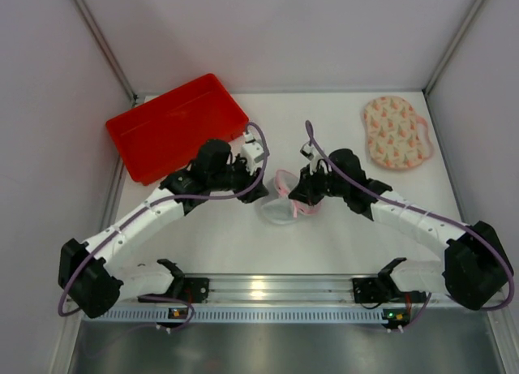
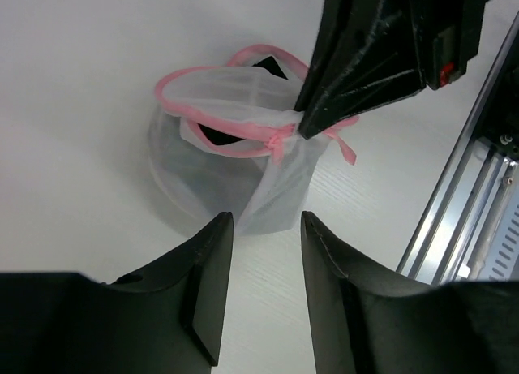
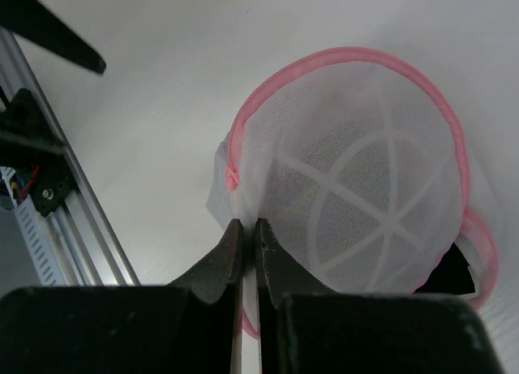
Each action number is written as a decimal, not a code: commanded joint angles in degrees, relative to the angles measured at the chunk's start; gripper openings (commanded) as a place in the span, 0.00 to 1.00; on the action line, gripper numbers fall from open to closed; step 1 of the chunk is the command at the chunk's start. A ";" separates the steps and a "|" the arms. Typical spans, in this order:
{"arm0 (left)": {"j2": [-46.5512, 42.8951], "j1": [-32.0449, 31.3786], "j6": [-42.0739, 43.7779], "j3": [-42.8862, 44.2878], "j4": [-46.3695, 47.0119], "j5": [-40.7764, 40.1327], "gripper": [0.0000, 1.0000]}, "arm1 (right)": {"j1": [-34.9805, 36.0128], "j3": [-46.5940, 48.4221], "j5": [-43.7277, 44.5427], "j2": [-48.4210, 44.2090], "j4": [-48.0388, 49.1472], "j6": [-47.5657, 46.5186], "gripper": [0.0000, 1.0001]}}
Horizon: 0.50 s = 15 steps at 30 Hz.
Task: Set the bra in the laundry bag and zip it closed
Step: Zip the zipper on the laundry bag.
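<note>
Two arms (image 1: 154,212) reach in from the near rail (image 1: 268,289) & meet mid-table (image 1: 219,244). Bare white surface lies open on the near and far sides of them. Red tray (image 1: 174,126) sits at the far-left corner, tight to the left edge. Peach patterned piece (image 1: 395,132) lies far right, close to the right edge and well apart from the rest. Laundry bag (image 2: 219,147) stands mid-table btwn the two grippers, pink rim up, mouth open, zip not closed. Bra (image 2: 223,136) is inside it; black fabric shows through the mouth & mesh. Right gripper (image 3: 247,228) is clamped tight on the bag's pink rim & mesh. Left gripper (image 2: 266,224) is partly open w/ nothing btwn its fingers, tips just short of the bag's side, bare table under them.
</note>
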 commanded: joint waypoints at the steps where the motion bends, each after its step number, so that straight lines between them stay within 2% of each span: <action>1: 1.50 -4.89 1.94 -0.68 0.30 -4.24 0.44 | 0.20 2.34 -1.09 1.04 1.76 9.35 0.00; 9: 7.04 -11.13 2.55 2.65 0.38 -8.46 0.46 | 0.11 2.25 -0.30 1.40 1.06 12.35 0.00; 15: 10.91 -12.72 3.08 4.59 0.38 -11.10 0.45 | 0.20 2.69 -1.09 1.40 1.23 12.26 0.00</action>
